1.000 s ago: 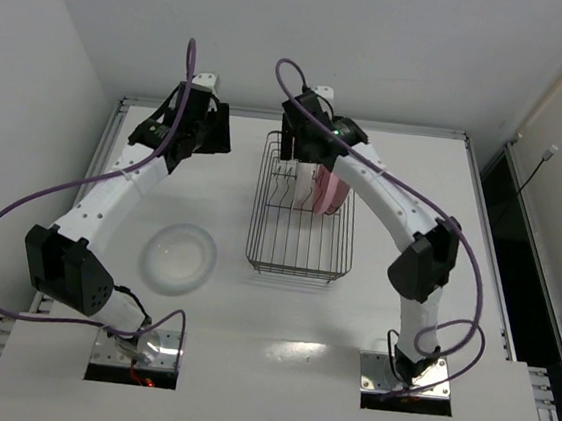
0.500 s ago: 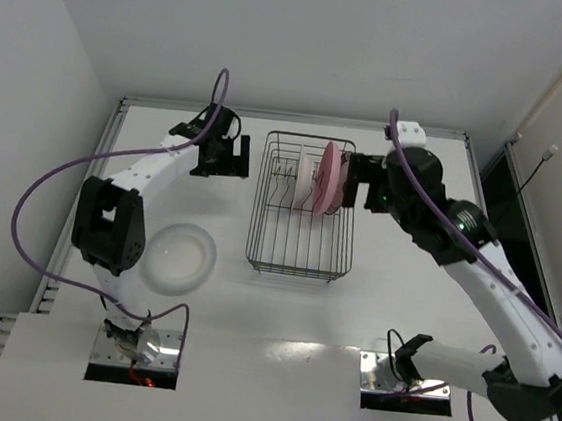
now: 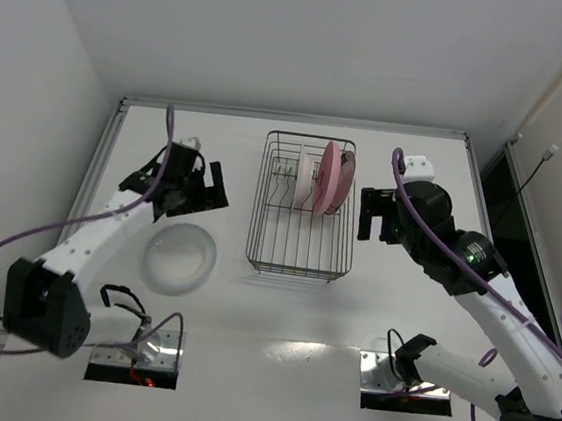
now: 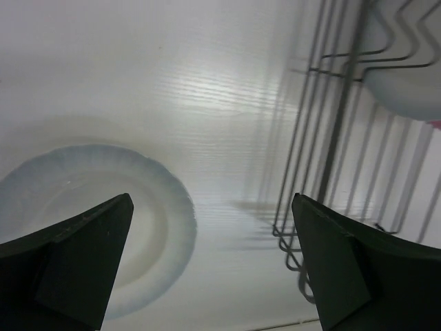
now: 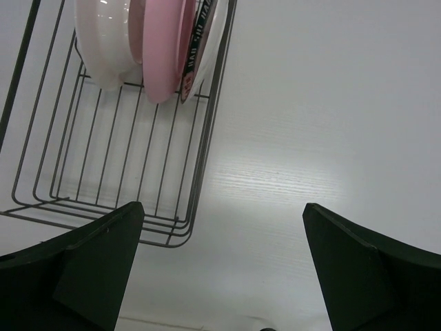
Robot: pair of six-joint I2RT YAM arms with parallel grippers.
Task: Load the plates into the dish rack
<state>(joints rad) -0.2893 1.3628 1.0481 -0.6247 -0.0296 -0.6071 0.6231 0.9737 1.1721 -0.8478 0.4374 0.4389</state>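
Note:
The dark wire dish rack [image 3: 302,235] holds three plates on edge at its far end: a whitish plate [image 3: 305,181], a pink plate [image 3: 327,178] and a patterned-rim plate [image 3: 344,183]. They also show in the right wrist view: whitish [image 5: 103,41], pink [image 5: 162,48], patterned [image 5: 200,49], in the rack [image 5: 117,165]. A whitish translucent plate [image 3: 180,257] lies flat on the table left of the rack and shows in the left wrist view [image 4: 89,214]. My left gripper [image 3: 211,191] is open and empty, above that plate's far edge. My right gripper [image 3: 364,213] is open and empty, just right of the rack.
The rack's near half [image 3: 297,247] has no plates in it. The rack's left side [image 4: 331,138] and the whitish plate in it [image 4: 406,83] show in the left wrist view. White table [image 3: 280,311] with raised edges; the arm bases sit at the near edge.
My right gripper has drawn back from the plates in the rack, to the right and nearer. My left gripper has moved from beside the rack's far left toward the translucent plate.

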